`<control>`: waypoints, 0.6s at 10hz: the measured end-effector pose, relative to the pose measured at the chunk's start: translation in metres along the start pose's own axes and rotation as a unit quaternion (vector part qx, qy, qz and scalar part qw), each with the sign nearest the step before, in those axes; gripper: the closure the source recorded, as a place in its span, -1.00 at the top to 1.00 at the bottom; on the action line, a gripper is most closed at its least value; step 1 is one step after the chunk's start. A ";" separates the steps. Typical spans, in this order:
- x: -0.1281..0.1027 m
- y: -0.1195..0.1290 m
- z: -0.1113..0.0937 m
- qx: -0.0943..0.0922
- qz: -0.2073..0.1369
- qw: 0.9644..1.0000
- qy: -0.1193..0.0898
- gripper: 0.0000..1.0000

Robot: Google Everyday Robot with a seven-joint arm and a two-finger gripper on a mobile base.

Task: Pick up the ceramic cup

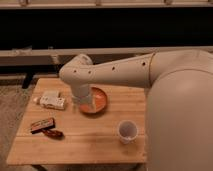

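No text is legible on anything on the counter (75,145); the jaws hang near its far edge, midway along.

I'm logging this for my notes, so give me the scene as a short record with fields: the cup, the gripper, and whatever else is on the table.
Ceramic cup: upright, front right of the wooden table, nothing touching it.
Gripper: high over the orange bowl's left edge, well apart from the cup.
Orange bowl: mid-table, behind the cup.
Other items: white packet and dark bar, at left.
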 end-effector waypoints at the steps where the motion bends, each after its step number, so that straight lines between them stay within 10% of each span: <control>1: 0.000 0.000 0.000 0.000 0.000 1.000 0.000 0.30; 6: 0.002 -0.010 0.000 -0.003 0.006 1.000 -0.003 0.30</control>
